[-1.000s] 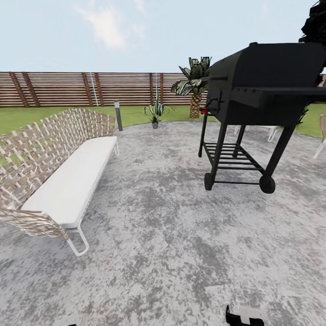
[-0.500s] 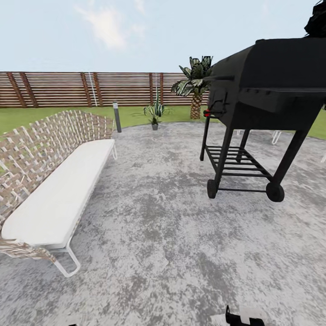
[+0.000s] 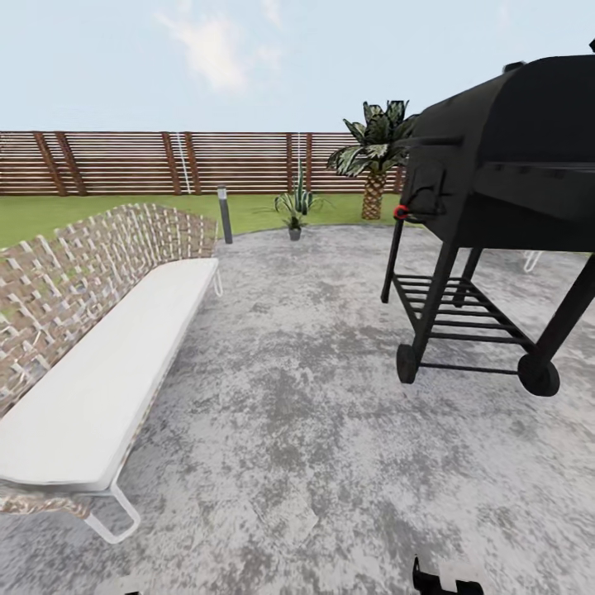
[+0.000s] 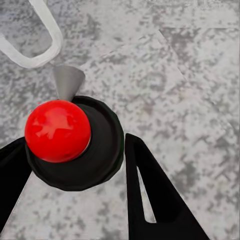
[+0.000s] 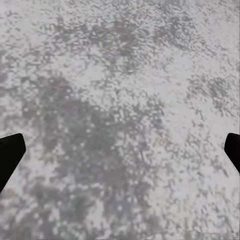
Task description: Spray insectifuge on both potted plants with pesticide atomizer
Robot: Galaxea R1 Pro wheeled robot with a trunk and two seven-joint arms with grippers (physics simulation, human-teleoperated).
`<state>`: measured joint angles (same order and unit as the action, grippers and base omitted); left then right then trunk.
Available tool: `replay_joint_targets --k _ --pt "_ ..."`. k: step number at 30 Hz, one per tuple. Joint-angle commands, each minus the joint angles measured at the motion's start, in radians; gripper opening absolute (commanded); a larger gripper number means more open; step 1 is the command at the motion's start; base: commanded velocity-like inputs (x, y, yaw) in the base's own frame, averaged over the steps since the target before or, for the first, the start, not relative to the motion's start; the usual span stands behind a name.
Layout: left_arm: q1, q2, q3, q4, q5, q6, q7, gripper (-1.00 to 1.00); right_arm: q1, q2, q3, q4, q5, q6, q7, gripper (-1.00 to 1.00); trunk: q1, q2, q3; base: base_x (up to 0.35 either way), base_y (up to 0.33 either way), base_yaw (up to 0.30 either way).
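Observation:
The pesticide atomizer (image 4: 57, 130) is a round black body with a red ball on top and a grey cone nozzle. My left gripper (image 4: 75, 142) is shut on it, one black finger on each side, above the grey paving. My right gripper (image 5: 122, 150) is open with nothing between its fingers, over bare paving, and its tip shows at the lower edge of the head view (image 3: 446, 580). One potted plant (image 3: 294, 223), a small rosette in a tiny grey pot, stands far ahead where the patio meets the garden lawn (image 3: 107, 211).
A woven bench with a white cushion (image 3: 99, 364) runs along the left. A black wheeled grill (image 3: 496, 207) stands at the right. A short lamp post (image 3: 223, 215), a palm (image 3: 376, 165) and the slatted fence (image 3: 165, 161) are at the back. Paved patio (image 3: 306, 397) lies between bench and grill.
The whole head view has shifted: bench and grill appear larger and nearer, and the far plants sit further right. The atomizer stays in my left gripper.

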<state>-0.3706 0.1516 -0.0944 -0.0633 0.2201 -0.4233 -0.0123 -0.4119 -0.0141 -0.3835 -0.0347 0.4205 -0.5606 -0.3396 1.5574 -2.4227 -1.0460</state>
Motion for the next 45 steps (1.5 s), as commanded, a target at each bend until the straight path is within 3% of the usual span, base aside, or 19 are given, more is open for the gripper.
replay_joint_targets --k 1,45 --pt "-0.001 0.000 -0.008 0.001 0.010 -0.003 -0.002 -1.00 -0.001 0.000 -0.006 0.002 0.011 -0.002 -0.005 1.00 0.000 0.000 -0.001 0.340 0.000 0.010" --pt "-0.001 0.000 -0.008 0.001 0.010 -0.003 -0.001 -1.00 -0.001 0.000 -0.006 0.001 0.011 -0.001 -0.006 1.00 0.000 0.000 -0.001 0.339 0.000 0.007"
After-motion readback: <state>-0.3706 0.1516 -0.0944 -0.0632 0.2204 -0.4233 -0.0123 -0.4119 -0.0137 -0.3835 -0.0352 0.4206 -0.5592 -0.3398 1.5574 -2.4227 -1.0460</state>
